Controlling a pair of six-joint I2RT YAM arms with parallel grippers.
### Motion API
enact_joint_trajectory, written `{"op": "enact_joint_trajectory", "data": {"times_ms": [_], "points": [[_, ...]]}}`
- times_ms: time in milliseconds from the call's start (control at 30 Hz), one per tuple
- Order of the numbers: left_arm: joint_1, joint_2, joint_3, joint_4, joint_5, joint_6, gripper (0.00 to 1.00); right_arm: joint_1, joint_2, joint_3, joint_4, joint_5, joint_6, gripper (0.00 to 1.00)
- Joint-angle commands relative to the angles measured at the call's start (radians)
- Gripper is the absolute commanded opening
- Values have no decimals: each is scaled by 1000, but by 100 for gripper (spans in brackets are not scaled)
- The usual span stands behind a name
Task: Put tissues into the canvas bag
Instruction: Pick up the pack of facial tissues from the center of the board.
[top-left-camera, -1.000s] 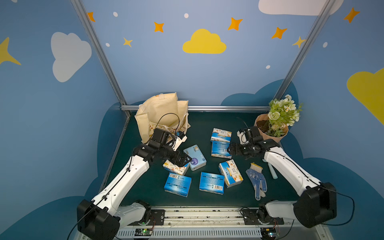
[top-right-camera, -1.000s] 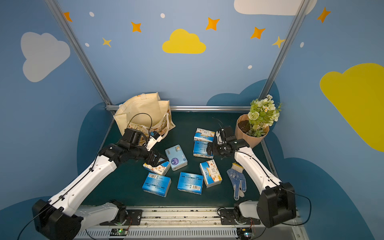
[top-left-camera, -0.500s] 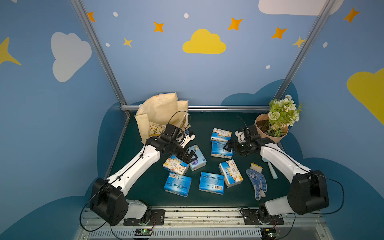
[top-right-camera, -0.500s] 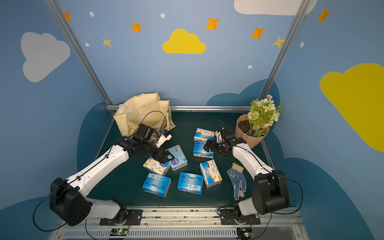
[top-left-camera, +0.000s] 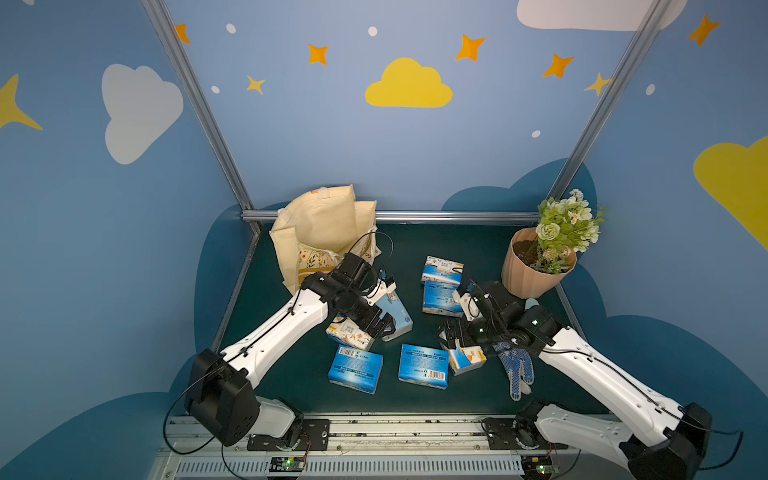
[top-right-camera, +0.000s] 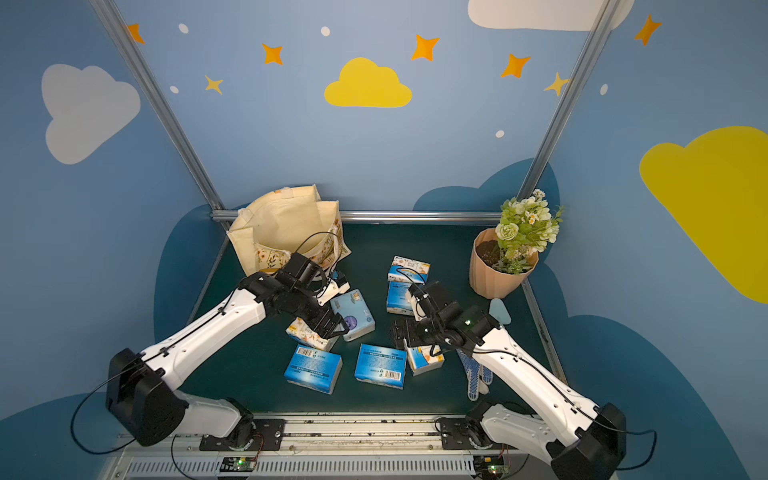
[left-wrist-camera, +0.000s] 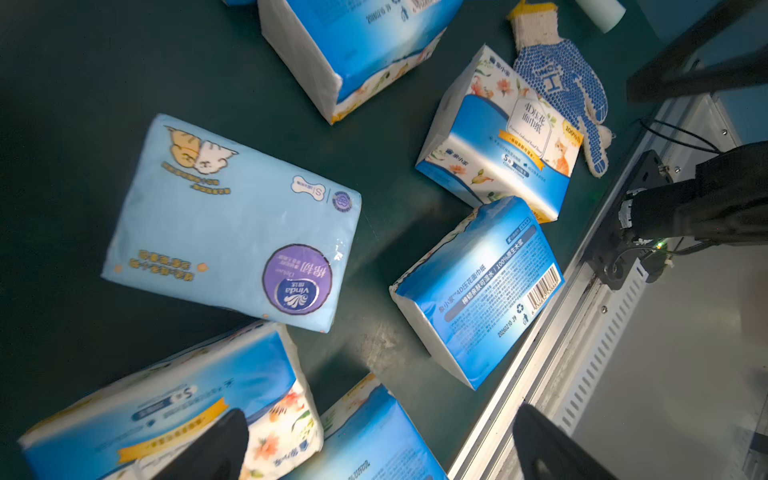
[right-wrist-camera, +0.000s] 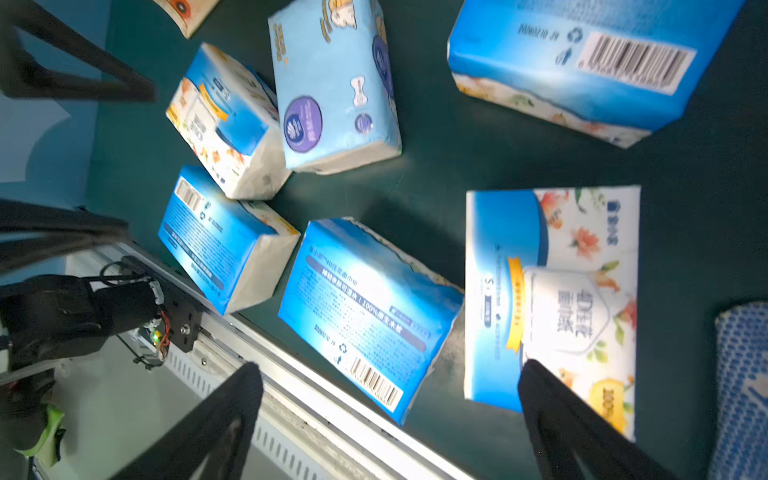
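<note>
While seven tissues (top-left-camera: 355, 368) lie loose — one canvas bag (top-left-camera: 320, 224).

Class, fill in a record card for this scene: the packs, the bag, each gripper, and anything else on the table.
Tissue packs: seven, all lying on the green table, none held
Odd one out: pale blue pack, purple circle facing up
Canvas bag: standing open at the far left; contents cannot be seen
Left gripper: jaws open, empty, over the left floral pack and the pale blue pack's edge
Right gripper: jaws open, empty, partly over the glove-side floral pack
Other items: dotted glove, flower pot
</note>
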Motion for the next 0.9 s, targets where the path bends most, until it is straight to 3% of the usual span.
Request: {"op": "enact_joint_trajectory", "data": {"times_ms": [0,133,300,500,867], "points": [[4,-70,-16,-25,-40,4,100,108,15,-23,-86,122,120,97],[1,-104,-57,-20,42,-13,100,218,37,-29,-163,186,258,97],[-10,-88,-77,1,51,0,100,208,-8,-48,-216,369,325,97],[-9,-90,-89,14,65,-4,100,-39,-9,-112,-85,271,156,97],[-12,-88,-94,15,103,-6,100,-127,173,-9,6,148,-128,97]]}}
